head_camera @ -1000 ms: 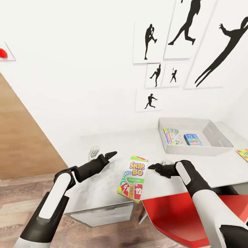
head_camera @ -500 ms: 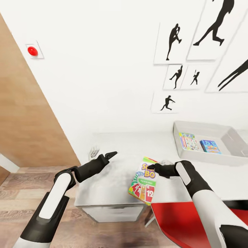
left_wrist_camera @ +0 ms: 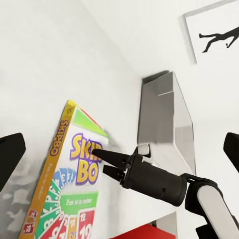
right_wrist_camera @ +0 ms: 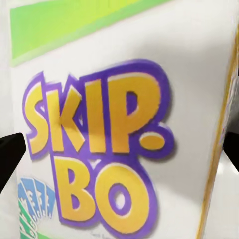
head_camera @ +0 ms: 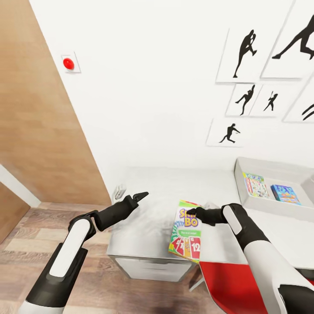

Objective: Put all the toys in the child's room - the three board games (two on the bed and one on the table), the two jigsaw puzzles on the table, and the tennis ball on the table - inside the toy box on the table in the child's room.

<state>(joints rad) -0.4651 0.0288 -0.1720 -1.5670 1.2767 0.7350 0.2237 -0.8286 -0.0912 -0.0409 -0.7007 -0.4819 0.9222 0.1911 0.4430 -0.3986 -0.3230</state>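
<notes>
The view has swung left since a second ago, sliding the toy box (head_camera: 279, 205) toward the right edge; the arms keep their pose. Nearest, the right fingers (head_camera: 192, 212) are open over the SKIP-BO box (head_camera: 186, 231), which lies on the table. The left fingers (head_camera: 140, 195) are wide open over the grey surface (head_camera: 174, 183). Farther off, two games lie in the toy box.
</notes>
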